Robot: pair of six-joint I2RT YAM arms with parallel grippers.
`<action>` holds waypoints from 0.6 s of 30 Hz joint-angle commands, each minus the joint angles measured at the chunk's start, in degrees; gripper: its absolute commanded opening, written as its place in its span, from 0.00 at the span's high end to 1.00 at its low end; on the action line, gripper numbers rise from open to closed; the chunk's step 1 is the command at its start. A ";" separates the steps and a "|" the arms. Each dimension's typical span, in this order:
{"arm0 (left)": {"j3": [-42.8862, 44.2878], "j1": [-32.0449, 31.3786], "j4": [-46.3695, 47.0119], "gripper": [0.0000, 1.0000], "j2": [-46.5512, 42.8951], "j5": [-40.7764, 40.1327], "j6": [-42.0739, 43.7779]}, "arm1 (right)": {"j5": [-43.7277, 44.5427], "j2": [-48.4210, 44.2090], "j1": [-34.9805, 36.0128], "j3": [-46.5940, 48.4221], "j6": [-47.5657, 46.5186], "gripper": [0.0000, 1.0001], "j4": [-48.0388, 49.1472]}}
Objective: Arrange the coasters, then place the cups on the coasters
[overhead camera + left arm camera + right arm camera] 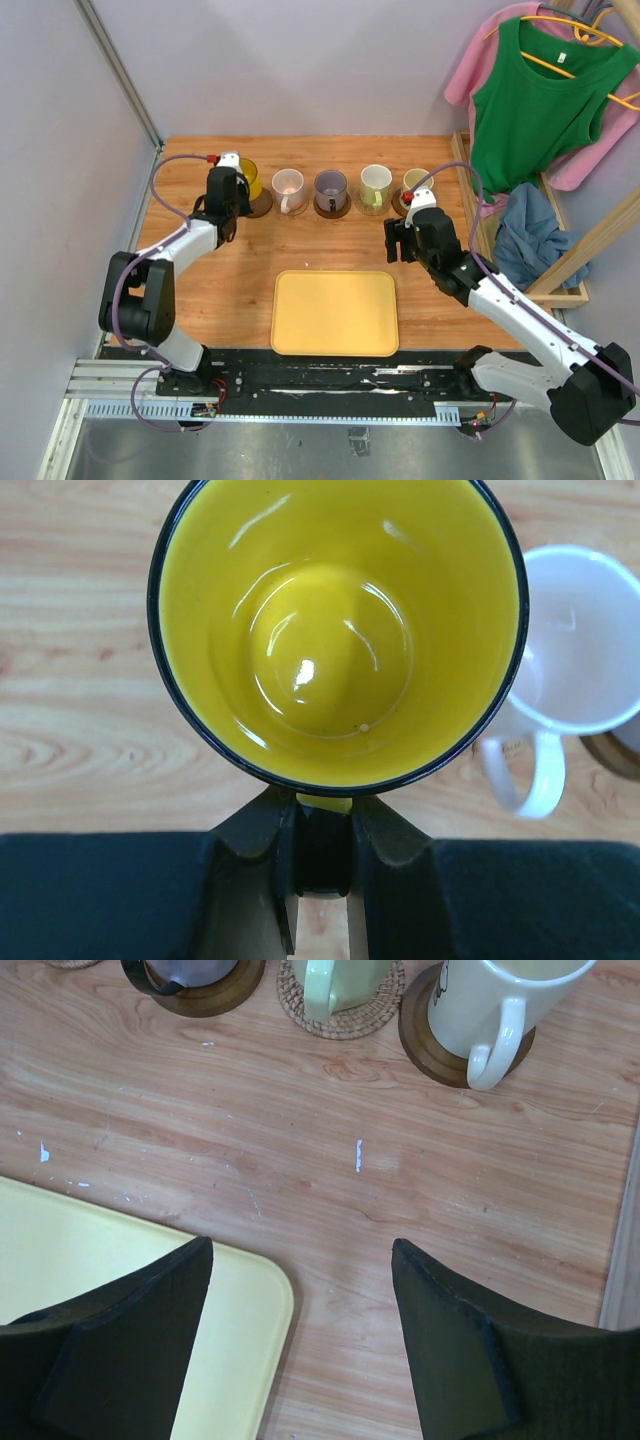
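Evidently the left claw (325, 830) is pinched tight on the handle (325, 803) of the yellow mug (335, 630), which sits straight ahead over the leftmost dark coaster (263, 206); the right claw (302, 1252) gapes empty, well apart.

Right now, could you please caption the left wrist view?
Left jaws clamp the handle of the yellow mug; a white mug stands alongside.

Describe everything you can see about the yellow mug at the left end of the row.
The yellow mug is glossy, like glazed ceramic, with a thin dark rim, and empty. It stands upright at the row's left end over a dark coaster; whether it rests there is unclear. The left end effector pinches its handle, which points toward the near edge. A pale mug sits beside it.
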 commanded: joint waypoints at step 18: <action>13.03 1.00 -1.46 0.99 11.98 2.86 1.54 | -2.68 1.63 -1.57 3.04 0.71 0.27 1.84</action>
